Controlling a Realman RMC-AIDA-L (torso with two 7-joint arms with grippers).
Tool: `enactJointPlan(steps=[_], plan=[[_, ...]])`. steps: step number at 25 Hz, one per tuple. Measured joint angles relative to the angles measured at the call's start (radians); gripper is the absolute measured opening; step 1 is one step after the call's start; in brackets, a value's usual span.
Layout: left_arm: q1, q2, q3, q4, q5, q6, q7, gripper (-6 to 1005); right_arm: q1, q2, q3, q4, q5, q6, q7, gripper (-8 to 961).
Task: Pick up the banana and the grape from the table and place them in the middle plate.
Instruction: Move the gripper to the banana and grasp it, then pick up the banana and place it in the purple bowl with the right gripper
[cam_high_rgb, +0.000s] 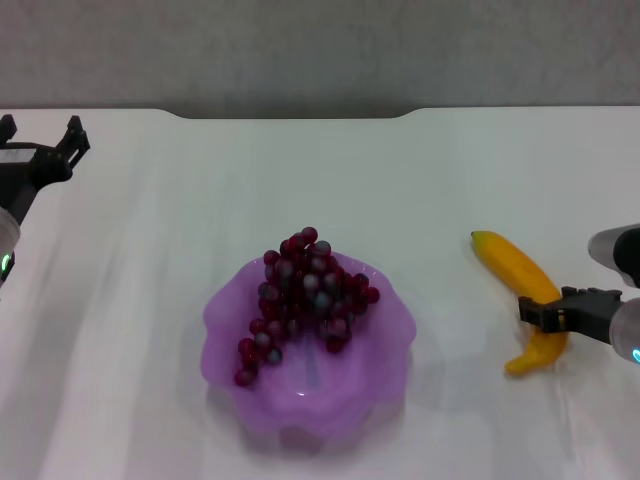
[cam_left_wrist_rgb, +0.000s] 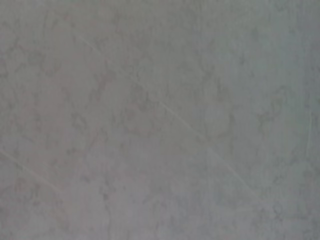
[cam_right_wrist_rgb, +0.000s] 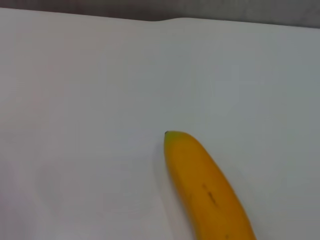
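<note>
One grape (cam_high_rgb: 305, 300) bunch in one middle plate (cam_high_rgb: 385, 360), one banana (cam_high_rgb: 520, 290) within the right pincer (cam_high_rgb: 545, 315).

A grey mottled wall (cam_high_rgb: 320, 50) stands behind the far edge of the white table (cam_high_rgb: 150, 200), evenly lit.

On the plain white worktop (cam_high_rgb: 430, 180), the dark red-purple grape (cam_high_rgb: 300, 295), some berries grey-sheened, lies in the translucent purple middle plate (cam_high_rgb: 385, 360), a yellow-orange banana (cam_high_rgb: 515, 268) lies at 3 o'clock, and both claws are black.
</note>
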Motion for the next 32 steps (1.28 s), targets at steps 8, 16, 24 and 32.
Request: enactJointPlan(steps=[8,16,24,32], plan=[[0.004,0.000,-0.002,0.001,0.000,0.001,0.000,863,-0.006,-0.001,0.003,-0.009,0.015,-0.016,0.000,585],[0.010,0.000,0.000,0.001,0.000,0.004,0.000,861,-0.042,-0.002,-0.009,-0.067,0.000,-0.035,-0.017,507],[0.011,0.001,-0.003,0.000,-0.001,0.000,0.000,862,-0.080,-0.003,-0.016,-0.170,-0.007,-0.017,-0.037,520],[0.017,0.001,0.000,0.000,0.000,-0.002,0.000,862,-0.119,-0.006,0.002,-0.318,-0.048,0.105,-0.033,533]])
